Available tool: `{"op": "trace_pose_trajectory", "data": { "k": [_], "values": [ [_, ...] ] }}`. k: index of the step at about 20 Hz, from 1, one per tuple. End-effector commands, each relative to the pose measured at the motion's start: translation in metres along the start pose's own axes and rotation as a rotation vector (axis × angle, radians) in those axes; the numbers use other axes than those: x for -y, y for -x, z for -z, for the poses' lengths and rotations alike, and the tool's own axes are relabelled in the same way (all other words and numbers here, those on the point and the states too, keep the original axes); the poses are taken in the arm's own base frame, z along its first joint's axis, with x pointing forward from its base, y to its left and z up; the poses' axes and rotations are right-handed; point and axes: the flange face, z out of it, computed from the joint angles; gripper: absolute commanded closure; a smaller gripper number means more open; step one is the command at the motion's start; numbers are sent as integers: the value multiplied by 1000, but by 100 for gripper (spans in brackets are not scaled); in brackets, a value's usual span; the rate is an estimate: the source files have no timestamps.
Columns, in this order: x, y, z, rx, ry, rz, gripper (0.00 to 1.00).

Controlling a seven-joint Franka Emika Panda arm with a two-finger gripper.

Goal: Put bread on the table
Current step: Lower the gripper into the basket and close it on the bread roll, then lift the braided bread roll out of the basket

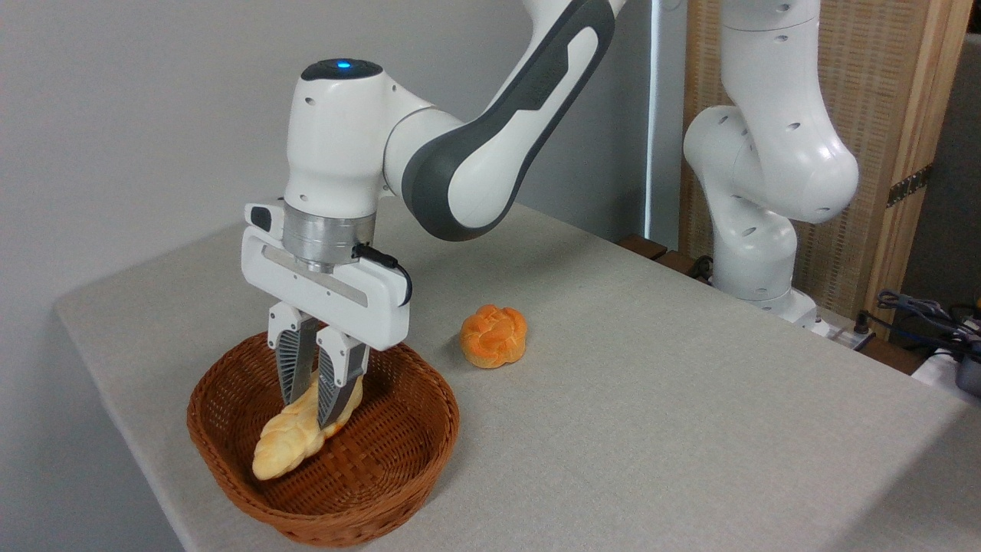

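Note:
The bread (pixel 287 442), a pale golden braided loaf, is inside the brown wicker basket (pixel 414 452) at the table's front left. My gripper (pixel 309 411) reaches down into the basket and is shut on the loaf's upper half, squeezing it between the ribbed fingers (pixel 335 381). The loaf tilts, its lower end pointing to the front left near the basket floor. The table (pixel 651 399) has a light grey-beige cover.
A small round orange knotted bun (pixel 493 336) lies on the table just right of the basket. The arm's white base (pixel 759 253) stands at the back right edge, with cables beyond it. The table's left and front edges run close to the basket.

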Motion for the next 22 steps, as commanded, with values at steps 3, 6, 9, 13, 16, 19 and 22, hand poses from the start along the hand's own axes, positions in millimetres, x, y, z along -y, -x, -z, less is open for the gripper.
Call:
{"op": "trace_pose_trajectory", "data": {
  "k": [3, 6, 9, 13, 16, 19, 22],
  "values": [
    [14, -2, 25, -49, -16, 51, 64],
    [19, -2, 38, -67, -15, 70, 64],
    [25, 1, 49, -60, -1, 95, 63],
    [22, 8, 68, -20, 23, 97, 61],
    [15, 19, 80, 47, 68, 93, 57],
    [8, 31, 96, 80, 88, 82, 55],
    [-16, 45, 109, 117, 118, 15, 55]
  ]
}}
